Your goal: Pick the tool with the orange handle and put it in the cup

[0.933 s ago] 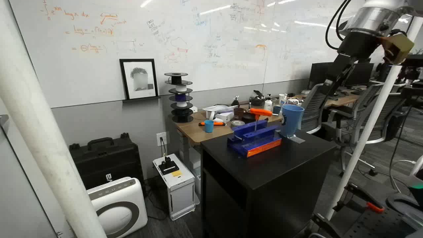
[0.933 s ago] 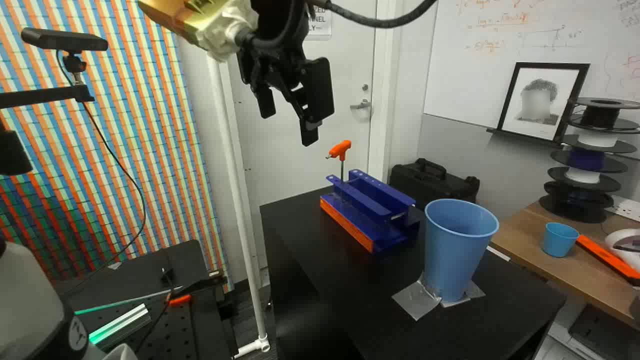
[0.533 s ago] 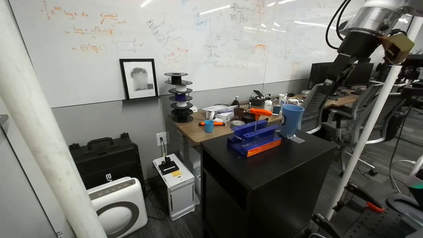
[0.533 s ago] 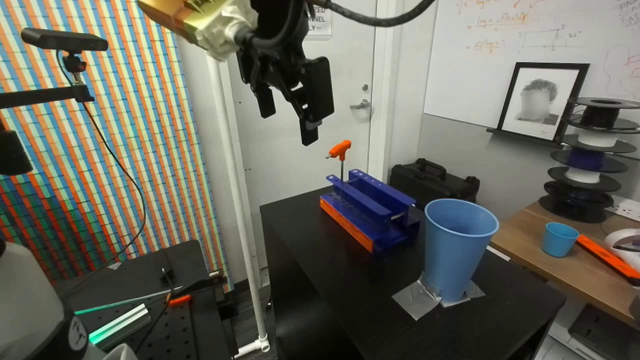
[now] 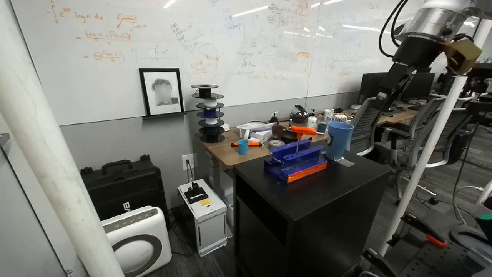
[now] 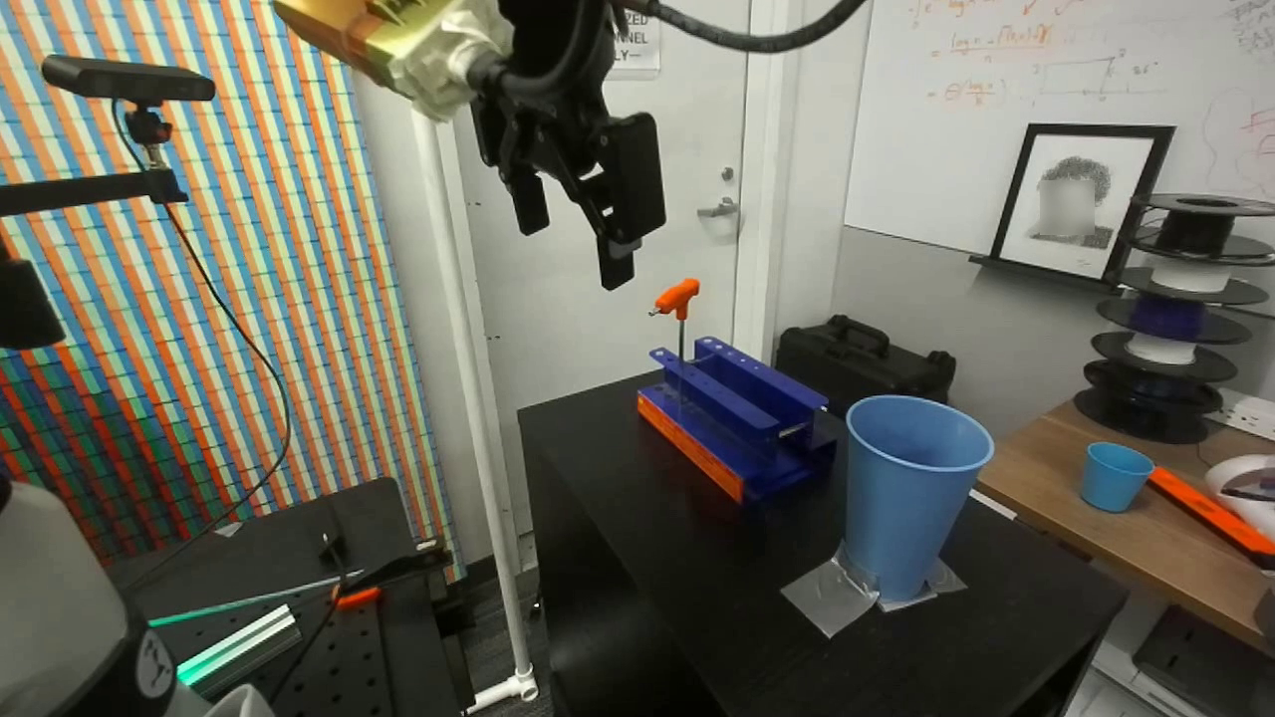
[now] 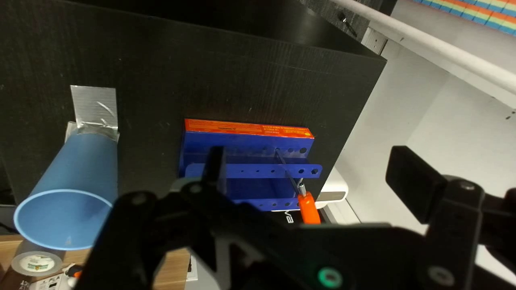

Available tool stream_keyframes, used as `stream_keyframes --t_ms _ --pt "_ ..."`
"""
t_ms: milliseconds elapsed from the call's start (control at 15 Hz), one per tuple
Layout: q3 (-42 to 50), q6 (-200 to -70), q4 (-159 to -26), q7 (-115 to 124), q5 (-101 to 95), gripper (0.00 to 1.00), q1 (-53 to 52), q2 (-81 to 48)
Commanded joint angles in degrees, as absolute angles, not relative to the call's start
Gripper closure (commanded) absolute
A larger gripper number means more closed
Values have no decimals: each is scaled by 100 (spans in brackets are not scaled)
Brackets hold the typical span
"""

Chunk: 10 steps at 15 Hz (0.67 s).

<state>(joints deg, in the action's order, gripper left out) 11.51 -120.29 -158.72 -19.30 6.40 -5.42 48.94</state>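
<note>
My tool (image 6: 575, 237) hangs empty, spread wide, apart from the orange handle (image 6: 677, 297), which stands upright in the rack (image 6: 717, 400). Coming down off-line, I could knock it askew; lifting crooked might jam it and drag the rack. Swinging in my grip, it could miss the cup (image 6: 914, 506), taped to the table (image 6: 757, 588).

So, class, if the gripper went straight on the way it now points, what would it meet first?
Probably the blue stand: in the wrist view, the open gripper frames its end. The orange-handled tool stands close to that line; with depth unclear, it might come first.
</note>
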Motion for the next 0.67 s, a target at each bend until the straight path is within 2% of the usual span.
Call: stream_keyframes --t_ms 0,133,600 --pt "1102 -12008 -15858 -1963 685 0 -491 4884" --pt "1102 -12008 -15858 -1963 685 0 -491 4884" --pt "466 -10579 -14849 -1433 518 0 -495 5006"
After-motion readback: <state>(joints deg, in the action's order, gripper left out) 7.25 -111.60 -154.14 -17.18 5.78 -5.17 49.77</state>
